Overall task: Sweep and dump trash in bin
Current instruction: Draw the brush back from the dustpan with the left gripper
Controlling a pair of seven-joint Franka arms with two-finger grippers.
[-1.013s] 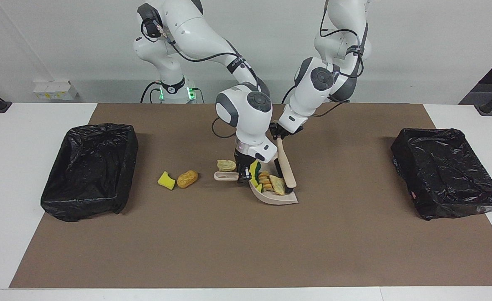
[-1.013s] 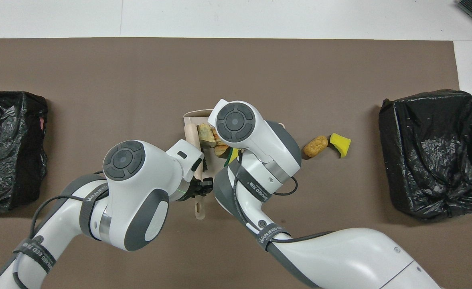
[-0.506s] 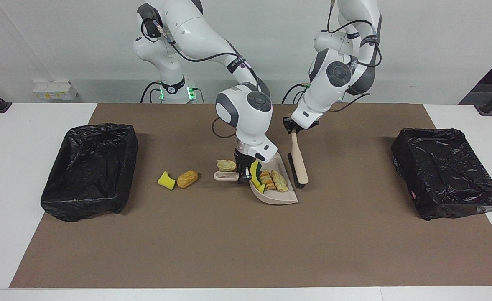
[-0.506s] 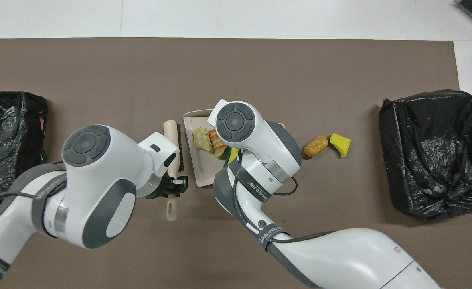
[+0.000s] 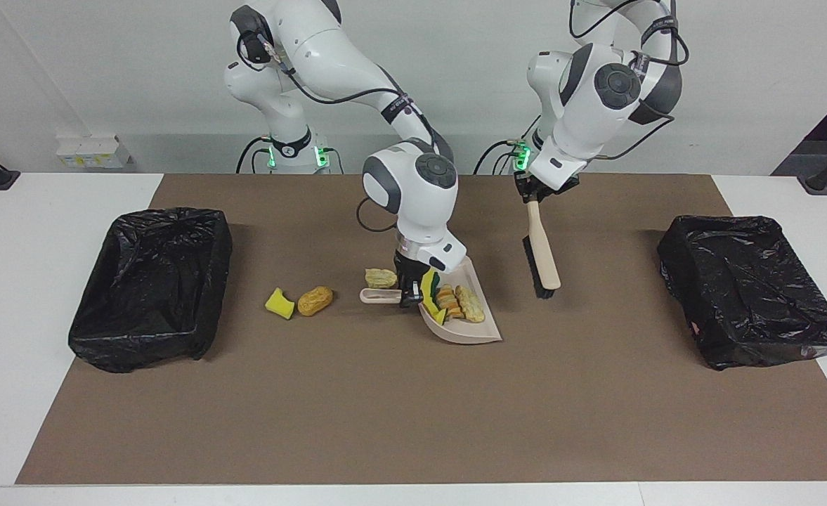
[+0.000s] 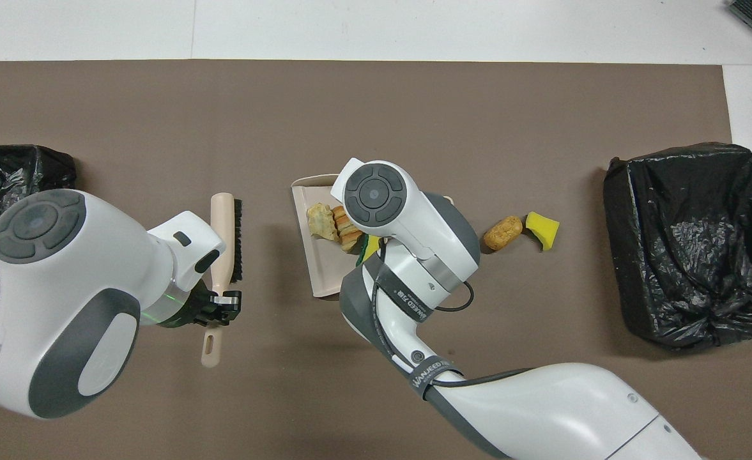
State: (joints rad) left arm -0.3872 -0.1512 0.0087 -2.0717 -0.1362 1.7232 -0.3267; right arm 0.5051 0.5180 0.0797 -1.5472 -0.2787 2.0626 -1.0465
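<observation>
The right gripper (image 5: 409,299) sits low at the centre of the facing view, pinching the handle of the dustpan (image 5: 466,332), which rests on the brown mat (image 5: 413,422). In the overhead view the right arm's wrist covers that grip, and only the pan's open end (image 6: 312,255) shows at mid-frame.

Some of the trash lies in the pan: a tan lump (image 5: 471,303), an orange-brown piece (image 5: 445,299) beside it and a yellow-green scrap (image 5: 428,284) against the pan's back wall.

Three bits are still on the mat. A bread lump (image 5: 381,278) lies just above the pan's handle in the facing view. A golden lump (image 5: 315,301) and a yellow sponge (image 5: 279,303) touch each other left of centre there; in the overhead view the same pair (image 6: 503,232) (image 6: 542,230) sits right of centre.

The left gripper (image 5: 532,197) is in the upper right of the facing view, clamped on the brush (image 5: 543,260) by its handle. The brush hangs tilted, bristles down, right of the pan and apart from it. In the overhead view the brush (image 6: 222,243) is at left of centre.

One bin (image 5: 150,288) lined in black plastic stands at the left edge of the facing view, another bin (image 5: 750,292) at the right edge.
</observation>
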